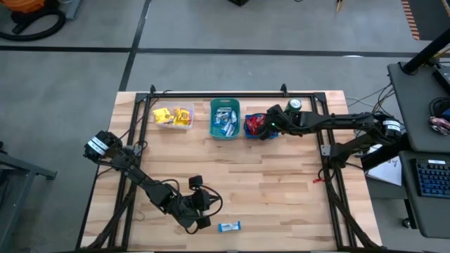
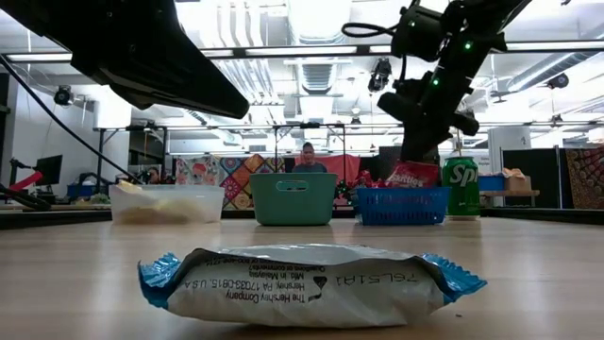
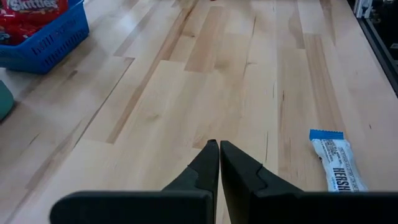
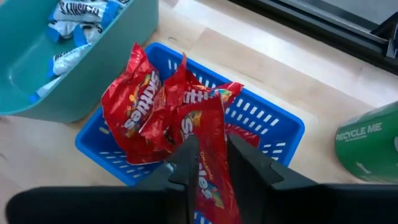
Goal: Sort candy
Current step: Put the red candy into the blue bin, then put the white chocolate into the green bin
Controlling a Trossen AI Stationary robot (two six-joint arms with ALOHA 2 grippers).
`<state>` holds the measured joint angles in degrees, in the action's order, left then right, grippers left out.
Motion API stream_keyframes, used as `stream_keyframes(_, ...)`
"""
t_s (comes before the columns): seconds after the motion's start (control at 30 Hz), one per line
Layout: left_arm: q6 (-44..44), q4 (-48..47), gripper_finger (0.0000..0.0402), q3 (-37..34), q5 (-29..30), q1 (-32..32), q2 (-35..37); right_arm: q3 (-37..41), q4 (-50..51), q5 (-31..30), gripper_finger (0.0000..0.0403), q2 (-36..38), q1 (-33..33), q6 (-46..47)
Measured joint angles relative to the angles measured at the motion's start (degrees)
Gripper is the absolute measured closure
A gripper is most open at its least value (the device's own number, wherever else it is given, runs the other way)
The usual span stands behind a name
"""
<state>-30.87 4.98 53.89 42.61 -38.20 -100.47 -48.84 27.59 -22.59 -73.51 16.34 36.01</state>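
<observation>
A wooden worktop (image 1: pixel 281 183) seen from above, with three small bins in a row along its far edge. A clear bin (image 1: pixel 173 117) towards the left holds yellow candies (image 1: pixel 176 114). A teal bin (image 1: pixel 225 119) in the middle holds blue-and-white candies (image 1: pixel 224 121). A blue basket (image 1: pixel 255 127) just to its right holds red candy packets (image 4: pixel 140 109). A green drink can (image 1: pixel 294 105) stands beside the basket, nearer the far right corner. The right gripper (image 4: pixel 208 163) hangs over the blue basket, its jaws a little apart with a red packet (image 4: pixel 208 165) between them. The left gripper (image 3: pixel 219 152) sits low near the worktop's near edge, jaws closed and empty. One blue-and-white candy (image 1: pixel 229 226) lies alone on the wood just beside it, close to the near edge
</observation>
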Motion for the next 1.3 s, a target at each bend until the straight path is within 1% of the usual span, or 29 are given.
stream_keyframes(0.13, -0.02, -0.01, 0.0402, -0.02, 0.00, -0.02, 0.00, 0.00, -0.02, 0.00, 0.0314, -0.19, 0.00, -0.04)
stream_keyframes(0.23, -0.74, 0.01, 0.0402, -0.02, -0.56, -0.07, 0.00, 0.00, 0.02, 0.00, 0.0310, 0.37, 0.00, -0.19)
stream_keyframes(0.47, -1.77, 0.10, 0.0402, -0.02, -5.46, -0.13, 0.00, -0.88, 0.22, -0.13, 0.0310, 3.21, -0.04, -1.62)
stream_keyframes(0.6, -1.78, 0.78, 0.0400, -0.02, -9.74, -0.15, -0.02, -2.50, 0.62, 0.08, 0.0310, 4.46, -0.29, -2.70)
stream_keyframes(0.67, -1.79, 1.11, 0.0392, -0.02, -11.61, -0.27, -0.02, -3.31, 0.76, 0.60, 0.0310, 4.87, -1.04, -3.06)
stream_keyframes(0.8, -1.79, 2.14, 0.0360, -0.04, -14.28, -0.77, -0.04, -4.93, 0.64, 3.51, 0.0309, 5.46, -3.18, -3.74)
stream_keyframes(0.97, -1.60, 3.82, 0.0301, -0.04, -15.69, -2.64, -0.67, -6.33, 1.01, 5.01, 0.0309, 5.53, -7.84, -3.82)
stream_keyframes(1.07, -1.23, 6.59, 0.0261, -0.04, -15.44, -3.76, -2.11, -6.78, 1.07, 5.02, 0.0309, 5.55, -11.26, -3.81)
stream_keyframes(1.2, -1.18, 10.50, 0.0211, -0.04, -13.19, -4.42, -4.65, -7.09, 0.87, 4.63, 0.0309, 5.55, -15.90, -3.62)
stream_keyframes(1.3, -1.16, 14.48, 0.0183, -0.04, -12.04, -4.39, -6.87, -7.10, 0.88, 4.56, 0.0309, 5.57, -19.19, -3.53)
